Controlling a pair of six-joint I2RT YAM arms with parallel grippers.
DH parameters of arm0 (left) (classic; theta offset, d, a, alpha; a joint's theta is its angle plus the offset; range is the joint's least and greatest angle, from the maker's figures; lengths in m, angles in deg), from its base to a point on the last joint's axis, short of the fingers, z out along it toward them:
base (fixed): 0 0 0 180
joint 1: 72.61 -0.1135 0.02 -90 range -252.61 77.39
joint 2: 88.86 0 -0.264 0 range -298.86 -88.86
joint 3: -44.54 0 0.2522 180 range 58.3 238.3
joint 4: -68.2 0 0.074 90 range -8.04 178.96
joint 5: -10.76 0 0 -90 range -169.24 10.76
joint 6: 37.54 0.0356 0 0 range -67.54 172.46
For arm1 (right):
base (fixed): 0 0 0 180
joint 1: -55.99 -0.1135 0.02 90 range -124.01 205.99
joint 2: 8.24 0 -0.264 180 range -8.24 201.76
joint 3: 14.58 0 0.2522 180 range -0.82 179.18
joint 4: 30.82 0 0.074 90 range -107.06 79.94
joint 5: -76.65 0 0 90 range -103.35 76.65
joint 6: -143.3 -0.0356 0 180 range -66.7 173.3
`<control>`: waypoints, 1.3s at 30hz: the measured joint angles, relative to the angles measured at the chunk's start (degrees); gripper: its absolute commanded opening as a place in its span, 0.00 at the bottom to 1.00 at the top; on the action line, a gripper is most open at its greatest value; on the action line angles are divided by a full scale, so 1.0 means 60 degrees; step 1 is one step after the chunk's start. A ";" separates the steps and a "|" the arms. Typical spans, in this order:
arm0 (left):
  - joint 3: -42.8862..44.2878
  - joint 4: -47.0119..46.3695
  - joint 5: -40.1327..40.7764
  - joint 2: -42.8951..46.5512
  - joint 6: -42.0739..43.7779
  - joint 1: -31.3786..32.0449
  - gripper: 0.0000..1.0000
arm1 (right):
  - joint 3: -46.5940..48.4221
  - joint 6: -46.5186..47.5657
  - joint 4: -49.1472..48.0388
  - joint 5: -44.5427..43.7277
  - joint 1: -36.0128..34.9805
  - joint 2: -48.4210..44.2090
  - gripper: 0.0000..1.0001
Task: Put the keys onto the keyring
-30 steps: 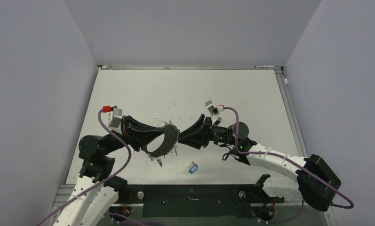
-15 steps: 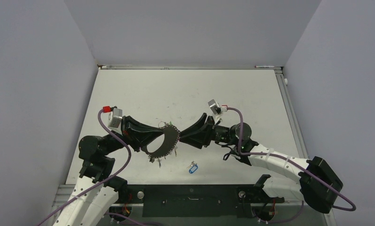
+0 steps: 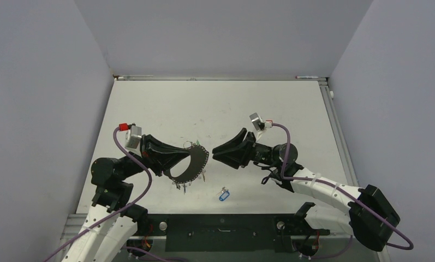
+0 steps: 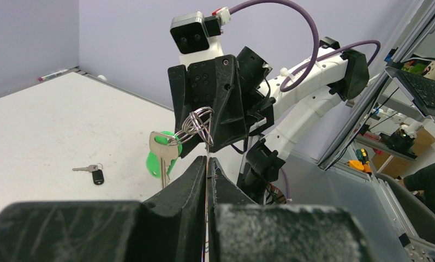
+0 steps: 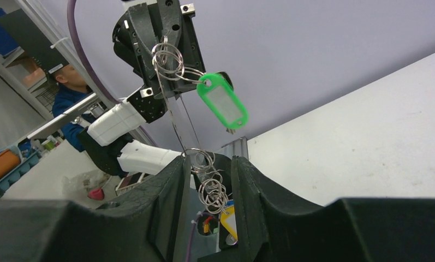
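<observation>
My left gripper (image 3: 186, 151) is shut on the thin, flat keyring (image 3: 206, 157), held up above the table; in the left wrist view the thin edge runs between its closed jaws (image 4: 207, 161). A green-tagged key (image 4: 161, 155) and small split rings (image 4: 198, 123) hang on the ring. My right gripper (image 3: 214, 152) stands just right of the ring, open. In its own view, small rings (image 5: 209, 185) and a yellow tag (image 5: 230, 215) show through the gap between its fingers (image 5: 207, 161), with the green tag (image 5: 223, 101) higher up. A blue-tagged key (image 3: 222, 195) lies on the table.
A black-headed key (image 4: 92, 173) lies on the white table (image 3: 166, 109) beyond the left gripper. Grey walls close in the back and both sides. The arm bases and a black rail (image 3: 220, 225) run along the near edge.
My right gripper has drawn back to the right, away from the keyring. The left gripper and the ring have stayed where they were.
</observation>
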 measured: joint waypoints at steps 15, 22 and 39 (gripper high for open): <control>0.0000 -0.0135 0.0004 0.0000 -0.0007 0.0000 0.00 | -0.0069 -0.0703 -0.1035 -0.0015 -0.0113 0.0594 0.33; 0.0000 -0.0142 0.0004 0.0000 -0.0015 0.0000 0.00 | -0.0069 -0.0696 -0.1191 -0.0004 -0.0306 0.0790 0.32; -0.0033 -0.0273 0.0011 0.0000 -0.0044 0.0000 0.00 | -0.0062 -0.0729 -0.1497 -0.0047 -0.0419 0.1162 0.30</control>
